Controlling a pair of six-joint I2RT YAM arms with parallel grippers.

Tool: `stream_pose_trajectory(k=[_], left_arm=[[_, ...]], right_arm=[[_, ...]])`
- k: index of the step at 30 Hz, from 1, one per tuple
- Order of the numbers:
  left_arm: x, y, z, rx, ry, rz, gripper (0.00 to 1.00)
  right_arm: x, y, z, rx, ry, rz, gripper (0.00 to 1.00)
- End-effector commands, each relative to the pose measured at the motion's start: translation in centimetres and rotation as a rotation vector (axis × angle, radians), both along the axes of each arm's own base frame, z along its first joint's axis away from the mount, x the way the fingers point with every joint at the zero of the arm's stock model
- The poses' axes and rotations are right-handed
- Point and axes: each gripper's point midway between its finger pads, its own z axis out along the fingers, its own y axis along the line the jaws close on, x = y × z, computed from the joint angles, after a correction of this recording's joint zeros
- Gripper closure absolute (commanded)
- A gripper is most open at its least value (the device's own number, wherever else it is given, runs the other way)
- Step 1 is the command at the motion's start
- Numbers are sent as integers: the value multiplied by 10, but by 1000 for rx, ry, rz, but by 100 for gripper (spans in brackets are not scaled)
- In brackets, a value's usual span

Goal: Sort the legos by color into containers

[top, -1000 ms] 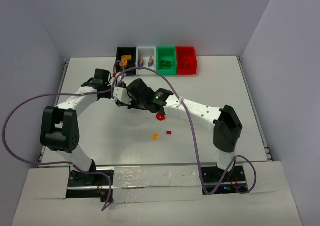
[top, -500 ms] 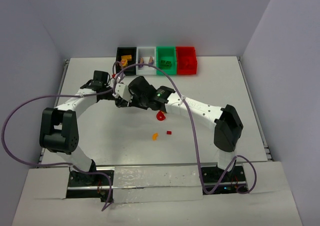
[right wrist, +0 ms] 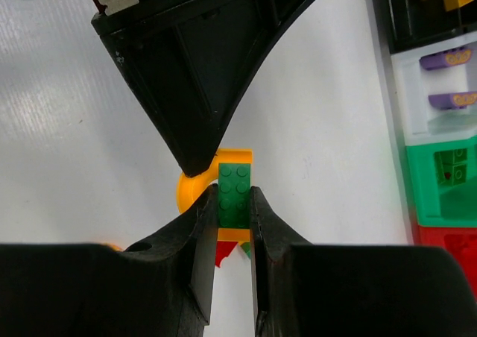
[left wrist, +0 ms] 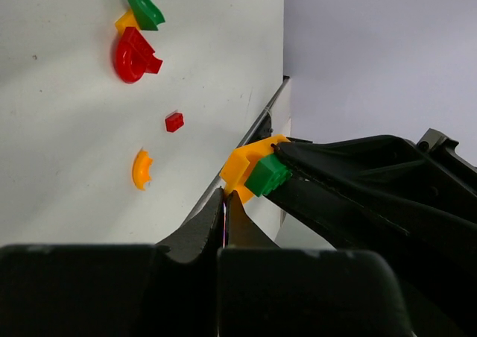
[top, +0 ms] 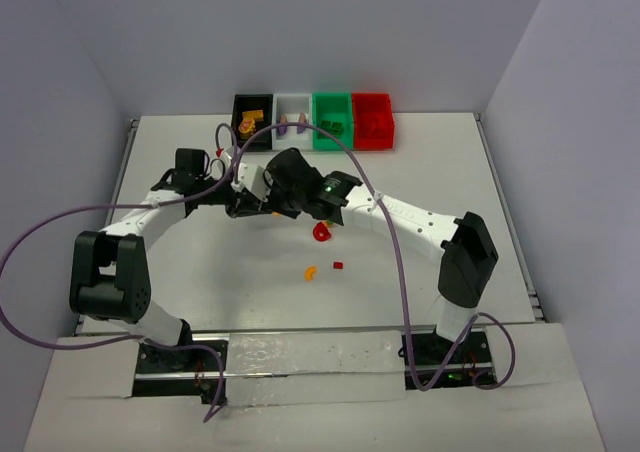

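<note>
Tip to tip above the table (top: pixel 230 282), right gripper (right wrist: pixel 234 206) pinches the green brick (right wrist: pixel 234 188) and left gripper (left wrist: pixel 226 203) pinches the orange curved piece (left wrist: pixel 240 169) clicked onto it; the joint lies between them.

Robotics lab, benchtop test cell. White table (top: pixel 480 182) boxed in by bare grey-lilac wall panels (top: pixel 330 32) on three sides. Two white-and-black robot arms, left arm (top: pixel 140 212) and right arm (top: pixel 410 217), bolted to metal rail (top: pixel 300 352) at near edge. Purple cables (top: pixel 403 292) loop loose off arms. Staged props: row of coloured bins (top: pixel 372 143) at far edge, few toy bricks (top: pixel 338 266) on tabletop.
</note>
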Motion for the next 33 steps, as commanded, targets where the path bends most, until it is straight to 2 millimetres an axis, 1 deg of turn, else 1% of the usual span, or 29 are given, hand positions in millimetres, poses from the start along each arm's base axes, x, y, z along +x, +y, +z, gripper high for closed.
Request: stream_pose_trajectory(k=[1, 2, 6, 7, 8, 10, 12, 13, 15, 17, 23, 26, 28, 30, 32, 33], left_arm=[[25, 14, 15, 50, -131, 66, 100], [25, 14, 15, 49, -133, 66, 100], [17, 11, 24, 9, -167, 58, 100], [17, 12, 20, 21, -149, 73, 100], [17, 12, 20, 23, -147, 75, 100], [21, 15, 11, 62, -120, 100, 100], [21, 16, 10, 72, -89, 101, 100], [22, 15, 8, 70, -82, 98, 100], [23, 15, 5, 52, -34, 108, 100], [24, 14, 3, 27, -3, 116, 100], [26, 16, -3, -14, 47, 129, 100], [25, 15, -3, -35, 59, 129, 100], [24, 14, -2, -45, 57, 123, 100], [24, 14, 2, -47, 26, 114, 100], [24, 15, 9, -48, -14, 110, 97], [24, 16, 13, -33, -54, 113, 77]], right_arm=[[0, -35, 17, -77, -26, -11, 100], [0, -35, 15, -81, -23, -12, 100], [5, -33, 21, -35, -13, -31, 100], [6, -32, 25, -16, -15, -39, 100], [6, -32, 24, -14, -11, -38, 100], [6, -30, 30, 7, -39, -23, 100], [8, -31, 36, 0, -72, -7, 100], [8, -31, 37, -2, -74, -6, 100], [9, -32, 47, -3, -129, 22, 100], [9, -33, 51, -15, -179, 44, 100], [-3, -31, 55, -37, -218, 96, 100], [-11, -26, 58, -38, -220, 123, 100], [-14, -22, 62, -17, -195, 121, 100], [-14, -17, 60, 10, -154, 99, 100], [-13, -17, 56, 9, -140, 88, 100], [-13, -17, 51, 14, -121, 69, 100]])
